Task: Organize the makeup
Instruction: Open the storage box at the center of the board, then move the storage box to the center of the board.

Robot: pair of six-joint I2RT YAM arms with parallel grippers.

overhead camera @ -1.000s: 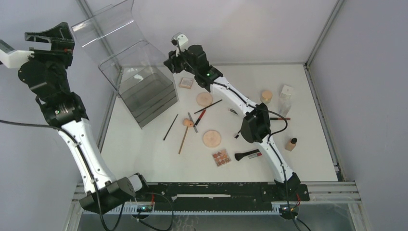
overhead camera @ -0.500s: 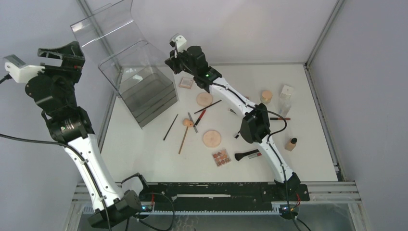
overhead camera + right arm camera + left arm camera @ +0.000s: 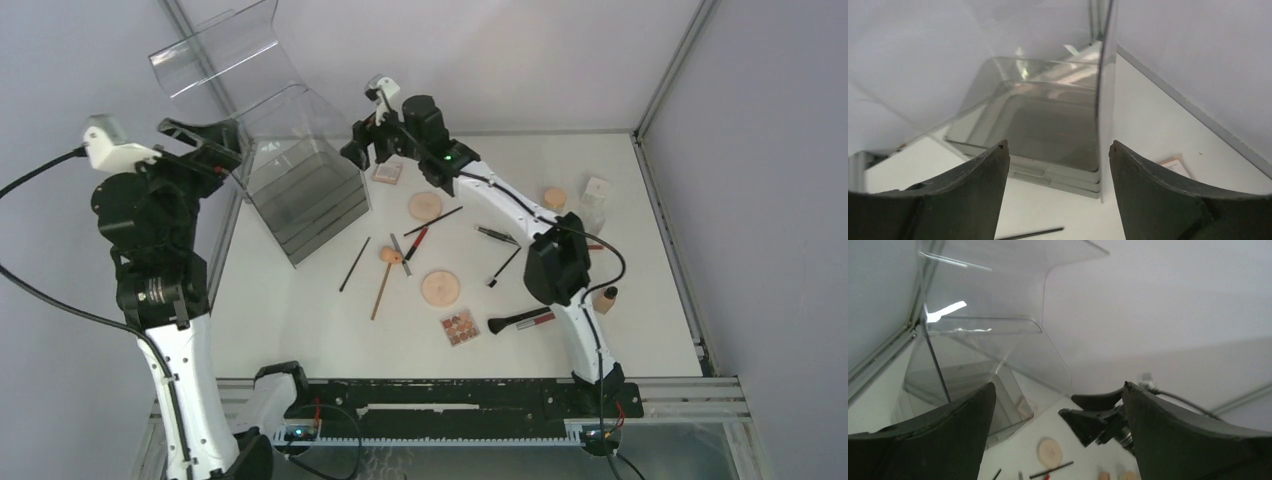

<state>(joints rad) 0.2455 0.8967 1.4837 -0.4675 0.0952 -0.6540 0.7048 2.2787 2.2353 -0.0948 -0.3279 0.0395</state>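
Note:
The makeup lies scattered over the white table: two peach discs [image 3: 425, 206] [image 3: 440, 288], a square palette [image 3: 460, 327], thin black brushes [image 3: 354, 264], a red pencil [image 3: 417, 240], a tan bottle [image 3: 604, 299] and a jar [image 3: 553, 198]. My right gripper [image 3: 362, 150] [image 3: 1058, 142] hangs open and empty just right of the clear organizer [image 3: 300, 190] [image 3: 1048, 130], above a small square palette [image 3: 388, 172] [image 3: 1175, 165]. My left gripper [image 3: 225, 150] [image 3: 1058, 385] is raised at the organizer's left side, wide open and empty, and it looks across at the right gripper [image 3: 1093, 420].
A white box [image 3: 595, 190] stands at the back right near the jar. A thick black brush [image 3: 515, 320] lies by the right arm's lower link. The organizer's tall curved back panel [image 3: 998, 285] rises in front of the left gripper. Metal frame rails border the table.
My left arm has swung right, bringing its gripper nearer the organizer's left side. My right gripper closed briefly and now stands open, and its elbow has shifted right.

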